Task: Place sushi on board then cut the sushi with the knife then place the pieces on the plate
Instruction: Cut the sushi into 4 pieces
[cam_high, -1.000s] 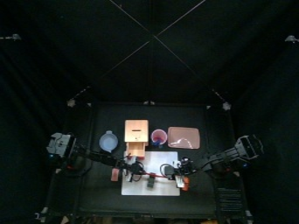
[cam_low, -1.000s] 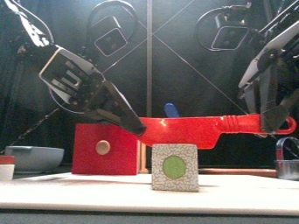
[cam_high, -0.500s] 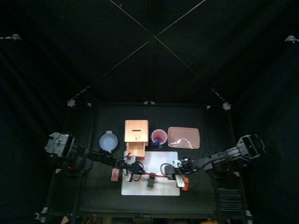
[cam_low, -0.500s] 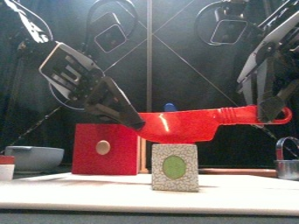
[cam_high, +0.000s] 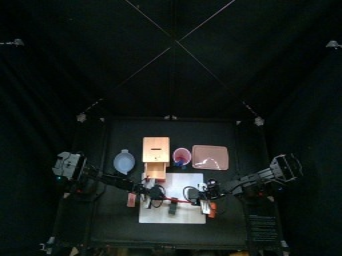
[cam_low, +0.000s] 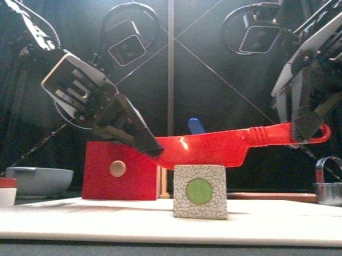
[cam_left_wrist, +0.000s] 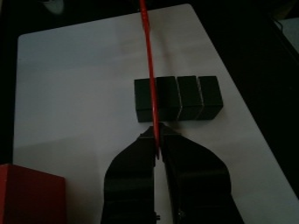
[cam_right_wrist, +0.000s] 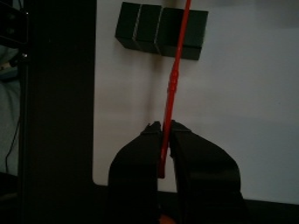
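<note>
Red plastic toy knife (cam_low: 221, 146) spans both tools, left tool (cam_low: 150, 148) clamped on its tip, right tool (cam_low: 318, 130) on its handle, steadied above the dark-green block sushi roll (cam_left_wrist: 176, 98) beneath them for cutting.

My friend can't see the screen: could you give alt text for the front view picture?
A red toy knife hangs nearly level between two robot tools, the left tool at its blade tip and the right tool at its handle, over a toy sushi roll standing on a white cutting board. A red-fronted wooden box stands behind.
</note>
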